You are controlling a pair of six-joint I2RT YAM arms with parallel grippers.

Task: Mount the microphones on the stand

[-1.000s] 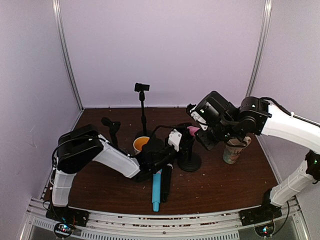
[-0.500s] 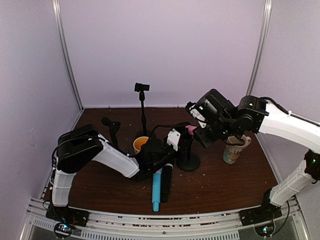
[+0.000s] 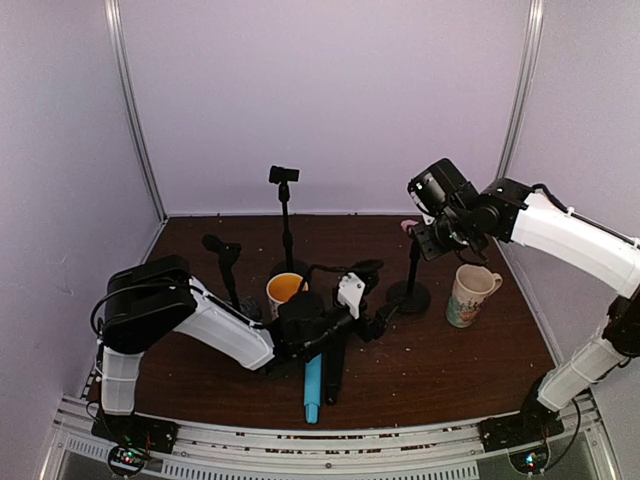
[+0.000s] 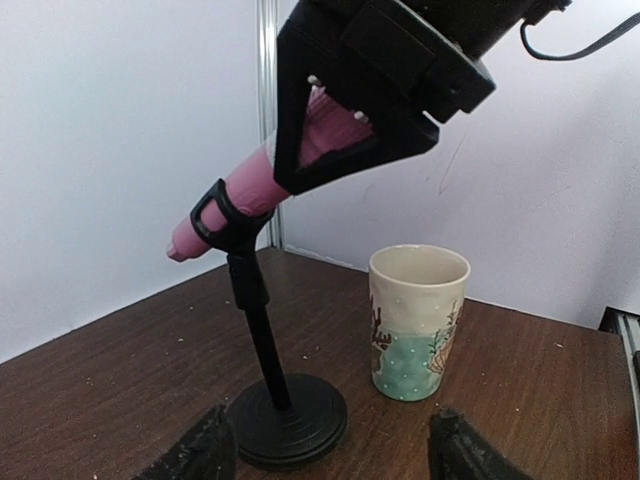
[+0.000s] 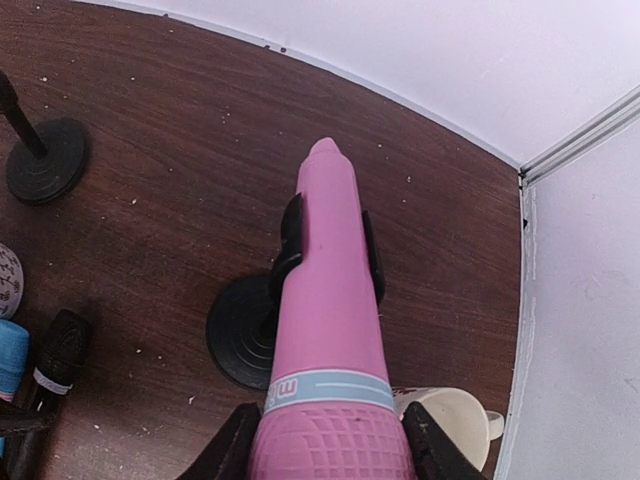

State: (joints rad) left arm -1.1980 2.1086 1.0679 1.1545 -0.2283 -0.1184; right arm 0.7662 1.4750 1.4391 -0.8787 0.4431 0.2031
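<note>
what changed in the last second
The left gripper opened and let go of the stand. The stand, with the pink microphone in its clip, shifted right and toward the back wall along with the right gripper, which stays shut on that microphone. The blue microphone, black microphone and patterned mug stayed put.

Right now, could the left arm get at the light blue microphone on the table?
Probably yes: the light blue microphone lies near the left gripper, whose jaws are open and empty; the black microphone crowds it.
</note>
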